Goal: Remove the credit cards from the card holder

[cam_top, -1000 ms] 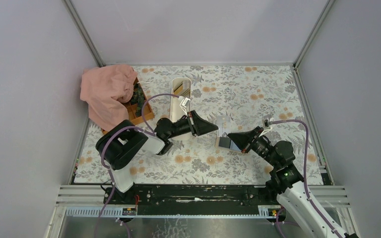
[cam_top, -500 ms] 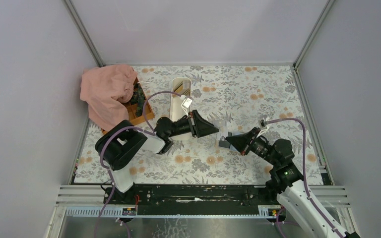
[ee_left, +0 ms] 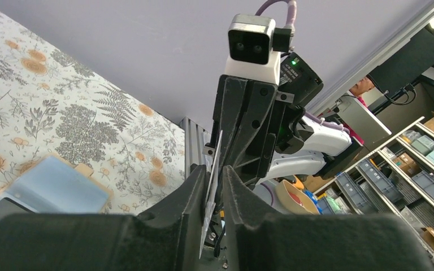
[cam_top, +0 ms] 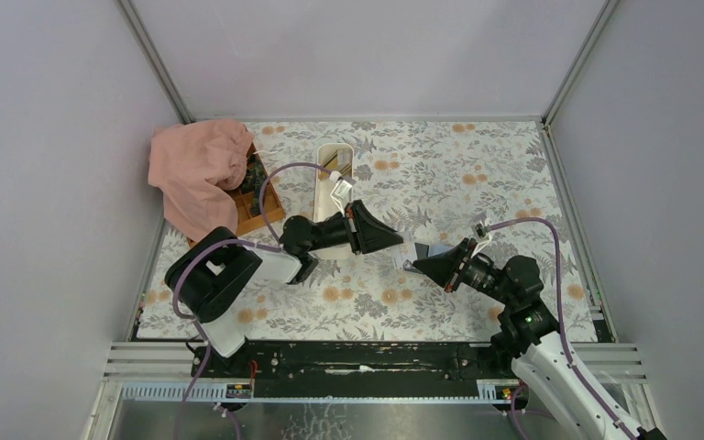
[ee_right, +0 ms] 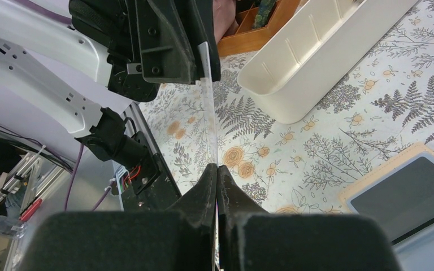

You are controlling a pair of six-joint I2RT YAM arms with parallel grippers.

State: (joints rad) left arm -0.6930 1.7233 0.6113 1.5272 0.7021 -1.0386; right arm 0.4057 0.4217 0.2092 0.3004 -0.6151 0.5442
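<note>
Right of the white tray (cam_top: pixel 320 179) and a bit nearer the arms, the left gripper (cam_top: pixel 396 240) and the right gripper (cam_top: pixel 414 265) meet tip to tip. One thin credit card (ee_right: pixel 209 113) lies roughly flat between them. The right fingers pinch it tight. The left fingers sit close on both sides, but I cannot tell if they squeeze it. The card holder (cam_top: pixel 428 248) lies open under the tips, also right of the tray, with a dark grey card (ee_right: pixel 412 189) in it.
</note>
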